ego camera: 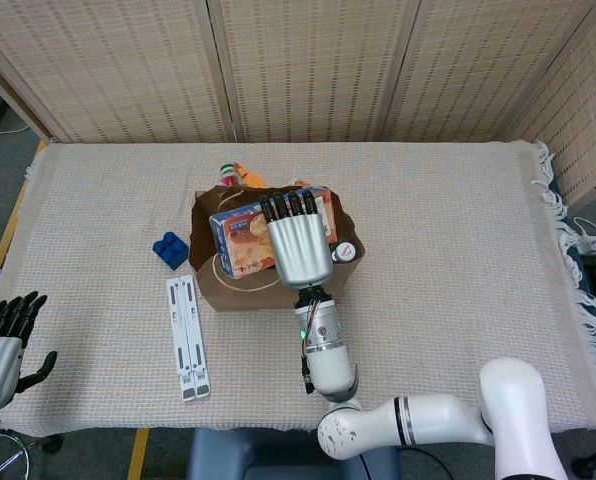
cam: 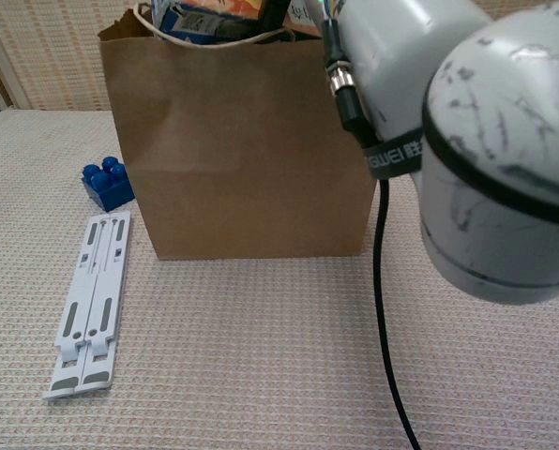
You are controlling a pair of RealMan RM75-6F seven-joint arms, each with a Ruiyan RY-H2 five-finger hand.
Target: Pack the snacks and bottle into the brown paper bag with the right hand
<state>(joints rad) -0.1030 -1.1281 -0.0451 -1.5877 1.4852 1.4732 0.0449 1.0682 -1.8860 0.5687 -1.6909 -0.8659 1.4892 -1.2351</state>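
The brown paper bag (ego camera: 240, 286) (cam: 242, 159) stands open mid-table. My right hand (ego camera: 299, 240) grips an orange and blue snack box (ego camera: 240, 238) and holds it in the bag's mouth; the box's top edge (cam: 204, 17) shows above the rim in the chest view. A bottle's white cap (ego camera: 345, 251) pokes out of the bag right of the hand. Colourful snack wrappers (ego camera: 236, 176) show behind the bag. My left hand (ego camera: 3, 345) hangs off the table's front left corner, fingers apart and holding nothing.
A blue toy brick (ego camera: 169, 249) (cam: 106, 185) sits left of the bag. A white folding stand (ego camera: 187, 337) (cam: 88, 302) lies flat in front of it. My right forearm (cam: 448, 141) fills the chest view's right side. Wicker screens stand behind the table.
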